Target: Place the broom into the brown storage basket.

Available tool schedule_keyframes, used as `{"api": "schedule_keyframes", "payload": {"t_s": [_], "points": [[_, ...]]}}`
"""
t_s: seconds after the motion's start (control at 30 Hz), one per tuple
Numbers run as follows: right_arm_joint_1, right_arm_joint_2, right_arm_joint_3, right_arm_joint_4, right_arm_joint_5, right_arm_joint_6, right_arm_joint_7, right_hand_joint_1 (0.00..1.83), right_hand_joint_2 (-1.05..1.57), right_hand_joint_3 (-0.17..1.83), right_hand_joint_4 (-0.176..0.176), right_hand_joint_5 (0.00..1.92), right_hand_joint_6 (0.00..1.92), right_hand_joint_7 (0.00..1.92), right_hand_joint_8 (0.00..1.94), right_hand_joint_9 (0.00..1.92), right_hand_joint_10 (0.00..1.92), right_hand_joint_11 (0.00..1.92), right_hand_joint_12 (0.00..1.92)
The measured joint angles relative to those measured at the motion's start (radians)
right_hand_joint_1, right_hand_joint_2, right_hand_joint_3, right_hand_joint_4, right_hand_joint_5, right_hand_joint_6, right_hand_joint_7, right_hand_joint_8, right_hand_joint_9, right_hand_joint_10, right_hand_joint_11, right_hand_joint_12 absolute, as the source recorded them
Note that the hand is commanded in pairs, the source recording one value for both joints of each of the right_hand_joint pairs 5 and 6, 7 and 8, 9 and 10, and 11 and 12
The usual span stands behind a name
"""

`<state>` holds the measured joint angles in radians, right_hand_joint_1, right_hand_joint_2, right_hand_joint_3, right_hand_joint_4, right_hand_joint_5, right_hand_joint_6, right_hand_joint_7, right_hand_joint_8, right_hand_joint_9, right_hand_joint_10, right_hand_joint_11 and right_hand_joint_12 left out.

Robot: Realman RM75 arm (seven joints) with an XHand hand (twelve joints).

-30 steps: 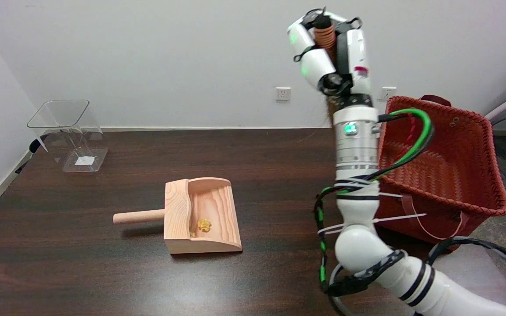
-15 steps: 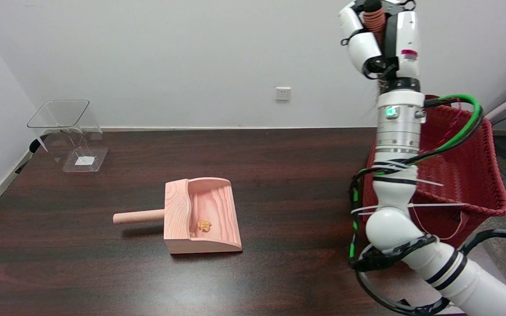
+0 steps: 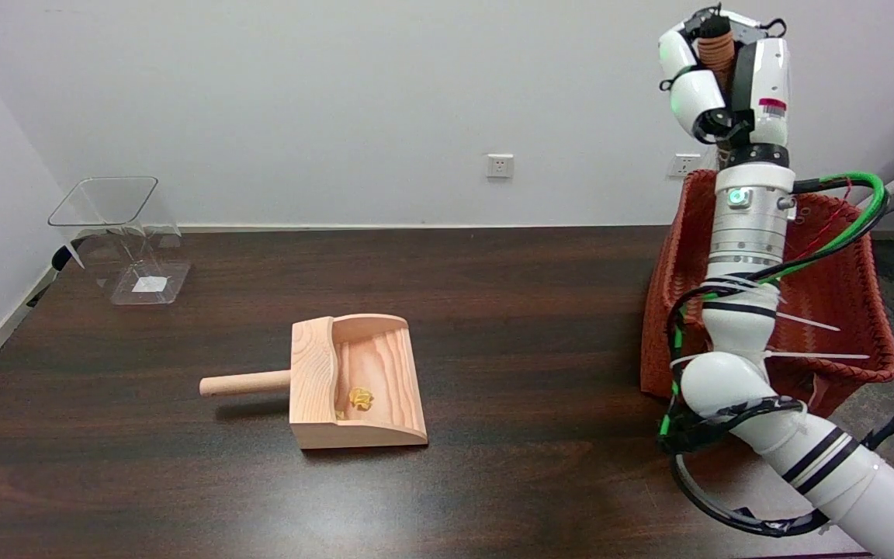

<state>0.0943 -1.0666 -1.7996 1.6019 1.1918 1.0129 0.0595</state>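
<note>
My right hand [image 3: 726,85] is raised high at the upper right, above the far-left part of the brown woven storage basket [image 3: 843,310]. Its fingers are wrapped around the broom's brown ribbed handle [image 3: 717,48], whose top sticks out above the hand. The broom's bristles are hidden behind the hand and wrist. The basket stands at the table's right edge, tilted a little, and my forearm covers much of its left side.
A wooden dustpan [image 3: 354,380] with a round handle pointing left lies mid-table, a small yellow scrap inside it. A clear plastic container [image 3: 125,233] stands at the far left. The dark table [image 3: 493,310] runs between them.
My right arm has swung to the right with the broom, from left of the basket to over it. It rose first, then came down a little. The dustpan and container stayed put.
</note>
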Motion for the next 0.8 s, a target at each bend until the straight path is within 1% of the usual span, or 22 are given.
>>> {"api": "schedule_keyframes", "payload": {"t_s": [0.4,0.67,0.8], "points": [[0.005,0.025,0.036,-0.173,-0.007,-0.003,0.155,0.83,1.57,0.78,0.000,1.92,1.92,1.92,1.92,1.92,1.92,1.92,1.92],[0.018,0.033,0.018,-0.283,-0.013,0.020,0.226,0.82,1.57,0.83,0.000,1.92,1.92,1.92,1.92,1.92,1.92,1.92,1.92],[0.027,0.034,0.001,-0.334,-0.016,0.034,0.258,0.82,1.57,0.82,0.000,1.92,1.92,1.92,1.92,1.92,1.92,1.92,1.92]]}}
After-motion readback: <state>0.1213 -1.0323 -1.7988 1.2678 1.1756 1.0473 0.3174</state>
